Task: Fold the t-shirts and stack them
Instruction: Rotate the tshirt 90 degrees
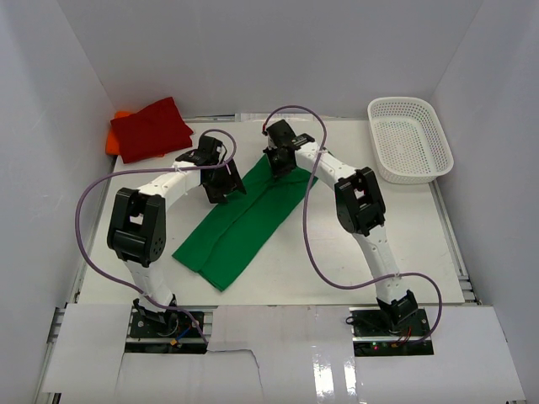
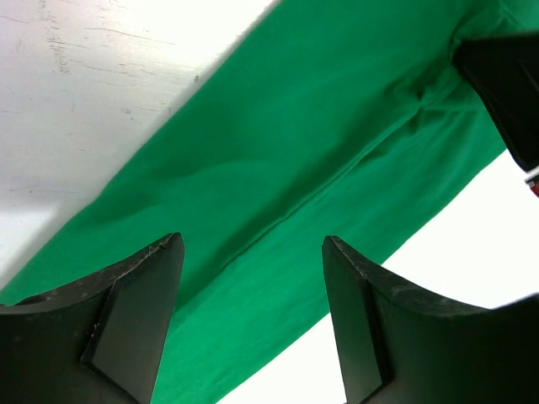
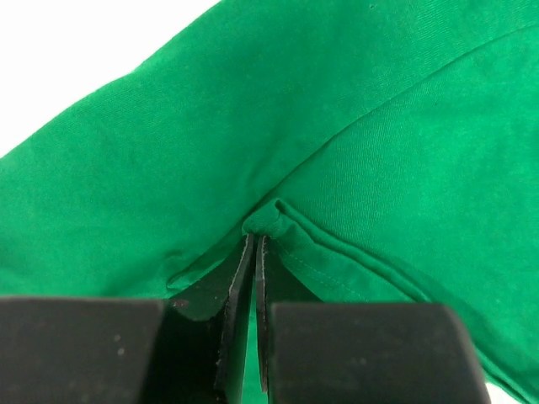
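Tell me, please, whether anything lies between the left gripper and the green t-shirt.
Nothing visible does. The left gripper hangs open right over the green t-shirt, only bare cloth beneath. The right gripper pinches the shirt's edge off to one side.

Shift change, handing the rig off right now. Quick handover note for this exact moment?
Left tool: open, over the green t-shirt, holding nothing.
Right tool: shut on a fold of the green t-shirt near its far end.
Done: green t-shirt lies mid-table as a long folded strip; red t-shirt lies folded on the orange t-shirt, far left corner.
Left: fold green shorter, stack it on red.
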Tool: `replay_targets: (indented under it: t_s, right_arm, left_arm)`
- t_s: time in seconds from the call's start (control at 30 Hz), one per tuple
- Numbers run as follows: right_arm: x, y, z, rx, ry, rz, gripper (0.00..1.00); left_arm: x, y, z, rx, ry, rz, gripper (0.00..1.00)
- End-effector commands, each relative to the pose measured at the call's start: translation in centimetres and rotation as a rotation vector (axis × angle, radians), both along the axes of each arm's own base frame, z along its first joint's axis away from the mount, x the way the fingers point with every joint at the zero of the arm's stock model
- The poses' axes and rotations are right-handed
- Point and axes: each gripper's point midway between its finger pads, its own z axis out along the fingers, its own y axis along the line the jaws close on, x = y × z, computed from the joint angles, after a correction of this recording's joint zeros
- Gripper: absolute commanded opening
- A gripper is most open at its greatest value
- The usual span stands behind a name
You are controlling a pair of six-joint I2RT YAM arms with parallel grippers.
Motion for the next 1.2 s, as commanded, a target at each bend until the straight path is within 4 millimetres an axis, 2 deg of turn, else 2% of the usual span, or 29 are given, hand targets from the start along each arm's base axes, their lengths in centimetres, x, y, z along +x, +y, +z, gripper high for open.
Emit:
replay_targets:
  t_s: [0.0, 0.1, 0.23, 0.27, 0.3, 0.37, 0.43, 0.47, 0.5, 0.57, 0.6, 0.77, 0.87, 0.93, 0.97, 1.0, 1.03, 1.07, 1.1, 1.13, 1.17]
  right_arm:
    - [-0.3, -0.4, 4.7, -0.002, -0.079, -0.005, 0.08]
    - [-1.1, -0.6, 5.9, -0.013, -0.103, -0.004, 0.08]
    - [-3.1, -1.0, 5.8, -0.019, -0.109, -0.007, 0.09]
    - [-3.6, -1.1, 6.4, -0.011, -0.119, -0.01, 0.09]
    - [-4.7, -1.7, 5.2, -0.032, -0.093, -0.012, 0.09]
    - [-5.9, -1.7, 5.2, -0.025, -0.08, -0.032, 0.12]
    - [-7.9, -2.0, 3.9, -0.037, -0.036, -0.037, 0.17]
    - [-8.5, -1.7, 4.4, -0.012, -0.037, -0.047, 0.21]
    - [-9.6, -1.9, 3.4, -0.019, -0.017, -0.043, 0.41]
    - [-10.5, -1.1, 3.8, 0.014, -0.014, -0.041, 0.56]
    - [-10.9, -1.2, 3.5, 0.011, -0.008, -0.044, 0.59]
    - [-10.1, -2.4, 5.6, -0.008, -0.087, -0.082, 0.59]
    - [-8.7, -3.1, 7.1, -0.013, -0.119, -0.098, 0.57]
    - [-8.1, -3.9, 7.9, -0.006, -0.125, -0.117, 0.56]
    - [-8.0, -4.1, 8.0, -0.004, -0.125, -0.122, 0.56]
    - [-7.8, -4.6, 7.9, -0.004, -0.12, -0.127, 0.55]
    - [-7.9, -5.0, 7.5, -0.015, -0.11, -0.134, 0.54]
    - [-8.1, -5.4, 7.0, -0.033, -0.095, -0.145, 0.53]
    - [-8.1, -6.4, 6.2, -0.065, -0.079, -0.174, 0.53]
    - [-8.1, -7.1, 5.7, -0.078, -0.072, -0.188, 0.53]
    - [-8.6, -7.8, 4.6, -0.097, -0.048, -0.198, 0.51]
  left_arm:
    - [0.2, -0.5, 0.9, -0.009, -0.04, -0.018, 0.77]
    - [0.0, -0.6, 0.6, -0.01, -0.031, -0.023, 0.77]
    - [-0.1, -0.8, 0.1, -0.009, -0.022, -0.028, 0.77]
    - [-0.1, -0.8, 0.0, -0.008, -0.021, -0.03, 0.77]
    - [-0.1, -0.8, -0.1, -0.008, -0.018, -0.03, 0.77]
    - [-0.2, -0.8, -0.2, -0.005, -0.014, -0.031, 0.77]
    - [-0.3, -0.7, -0.4, -0.001, -0.013, -0.033, 0.77]
    - [-0.2, -0.7, -0.4, 0.001, -0.014, -0.035, 0.77]
    - [-0.3, -0.7, -0.6, 0.003, -0.01, -0.035, 0.77]
    - [-0.3, -0.8, -0.7, -0.001, -0.007, -0.042, 0.77]
    - [-0.3, -0.9, -0.7, -0.002, -0.004, -0.043, 0.77]
    - [-0.6, -1.2, -1.1, 0.0, 0.008, -0.064, 0.77]
    - [-2.0, -1.0, -2.0, 0.009, 0.044, -0.071, 0.77]
    - [-3.0, -1.0, -1.6, 0.007, 0.042, -0.074, 0.77]
    - [-4.2, -0.7, -2.3, 0.015, 0.067, -0.076, 0.77]
    - [-4.9, -0.7, -2.3, 0.014, 0.07, -0.079, 0.77]
    - [-5.4, -0.7, -1.2, 0.004, 0.045, -0.082, 0.78]
    - [-6.6, -0.4, -1.6, 0.008, 0.062, -0.082, 0.78]
    - [-7.2, -0.4, -1.4, 0.003, 0.06, -0.087, 0.78]
    - [-7.6, -0.6, 0.0, -0.018, 0.029, -0.089, 0.78]
    - [-8.6, -0.4, -0.1, -0.018, 0.039, -0.092, 0.78]
